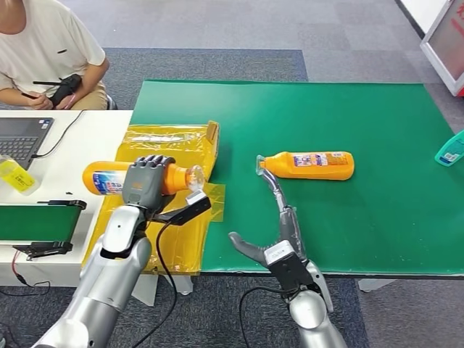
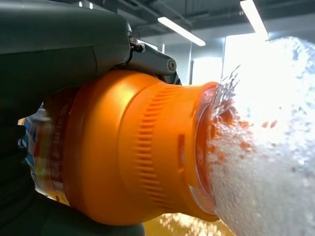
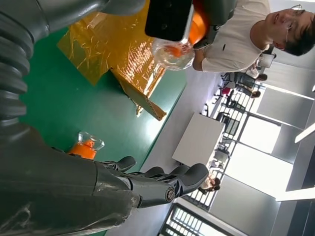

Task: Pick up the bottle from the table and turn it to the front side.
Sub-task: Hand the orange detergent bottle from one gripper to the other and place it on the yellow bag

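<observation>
Our left hand (image 1: 145, 181) grips one orange bottle (image 1: 104, 178) above the yellow sheet (image 1: 180, 138). Our right hand (image 1: 276, 225) lies spread, fingertips at the cap of a second orange bottle (image 1: 312, 165) lying on the green surface (image 1: 383, 217).

An office-like robot test lab: grey carpet tiles (image 1: 230, 29) on the floor, a table topped with a green mat (image 1: 339, 116), a white desk at nine o'clock holding a laptop (image 1: 22, 138) with a seated person (image 1: 49, 43) behind it, and ceiling strip lights (image 2: 180, 30) overhead.
</observation>
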Controlling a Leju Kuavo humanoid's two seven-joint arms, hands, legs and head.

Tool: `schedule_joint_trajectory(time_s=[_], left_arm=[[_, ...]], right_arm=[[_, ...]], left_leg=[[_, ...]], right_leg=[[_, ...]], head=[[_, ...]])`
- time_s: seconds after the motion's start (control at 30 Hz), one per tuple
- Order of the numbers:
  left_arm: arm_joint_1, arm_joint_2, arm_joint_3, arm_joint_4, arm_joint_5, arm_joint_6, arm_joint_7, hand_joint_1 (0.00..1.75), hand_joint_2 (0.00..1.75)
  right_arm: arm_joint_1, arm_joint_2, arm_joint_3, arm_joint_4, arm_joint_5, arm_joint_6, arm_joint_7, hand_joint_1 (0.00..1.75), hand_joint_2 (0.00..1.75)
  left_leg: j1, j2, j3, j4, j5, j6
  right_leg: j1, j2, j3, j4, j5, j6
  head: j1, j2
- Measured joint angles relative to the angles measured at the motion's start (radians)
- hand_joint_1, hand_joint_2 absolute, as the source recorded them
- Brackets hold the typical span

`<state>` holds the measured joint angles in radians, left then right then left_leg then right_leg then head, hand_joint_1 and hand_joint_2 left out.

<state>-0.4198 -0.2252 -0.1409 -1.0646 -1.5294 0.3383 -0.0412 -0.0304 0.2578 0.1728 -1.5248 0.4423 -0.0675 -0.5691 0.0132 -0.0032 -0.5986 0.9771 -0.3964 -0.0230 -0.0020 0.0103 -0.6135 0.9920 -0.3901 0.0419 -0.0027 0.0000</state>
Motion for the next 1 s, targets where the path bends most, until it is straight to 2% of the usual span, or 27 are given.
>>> schedule_joint_trajectory(time_s=[0.17,0.27,0.4,0.6,0.77,0.9,1.0], left_arm=[[-0.044,-0.042,-0.001,0.092,0.0,-0.034,-0.026,1.75,1.75],[-0.088,-0.063,-0.019,0.156,-0.005,-0.088,-0.014,1.75,1.75],[-0.134,-0.082,-0.036,0.231,-0.006,-0.097,0.0,1.75,1.75],[-0.179,-0.095,-0.077,0.356,-0.006,-0.135,0.024,1.73,1.75],[-0.198,-0.1,-0.126,0.46,-0.006,-0.171,0.061,1.75,1.75],[-0.205,-0.097,-0.135,0.517,-0.005,-0.186,0.064,1.73,1.75],[-0.215,-0.095,-0.136,0.55,-0.005,-0.184,0.062,1.21,1.75]], right_arm=[[-0.003,0.002,0.0,0.0,-0.013,0.017,-0.006,0.0,1.75],[-0.009,0.006,-0.001,0.0,-0.038,0.031,-0.017,0.0,1.75],[-0.015,0.009,-0.003,0.0,-0.053,0.041,-0.023,0.0,1.75],[-0.004,0.01,-0.005,-0.033,-0.07,0.047,-0.038,0.0,1.75],[0.015,0.01,-0.031,-0.064,-0.087,0.058,-0.055,0.0,1.75],[0.02,0.01,-0.057,-0.079,-0.092,0.071,-0.062,0.0,1.75],[0.028,0.01,-0.07,-0.091,-0.091,0.075,-0.062,0.0,1.75]], left_leg=[[0.0,0.0,-0.001,0.0,0.0,0.0],[0.0,0.0,-0.002,0.0,0.0,0.0],[0.0,0.0,-0.001,0.0,0.0,0.0],[0.0,0.0,-0.002,0.0,0.0,0.0],[0.0,0.0,-0.002,0.0,0.0,0.0],[0.0,0.0,-0.002,0.0,0.0,0.0],[0.0,0.0,-0.002,0.0,0.0,0.0]], right_leg=[[0.0,0.0,-0.001,0.0,0.0,0.0],[0.0,0.0,-0.001,0.0,0.0,0.0],[0.0,0.0,-0.001,0.0,0.001,0.0],[0.0,0.0,-0.002,0.0,0.0,0.0],[0.0,0.0,-0.002,0.0,0.0,0.0],[0.0,0.0,-0.002,0.0,0.0,0.0],[0.0,0.0,-0.002,0.0,0.0,0.0]], head=[[0.0,0.0],[0.0,0.0],[0.0,0.0],[0.0,0.0],[0.0,0.0],[0.0,0.0],[0.0,0.0]])
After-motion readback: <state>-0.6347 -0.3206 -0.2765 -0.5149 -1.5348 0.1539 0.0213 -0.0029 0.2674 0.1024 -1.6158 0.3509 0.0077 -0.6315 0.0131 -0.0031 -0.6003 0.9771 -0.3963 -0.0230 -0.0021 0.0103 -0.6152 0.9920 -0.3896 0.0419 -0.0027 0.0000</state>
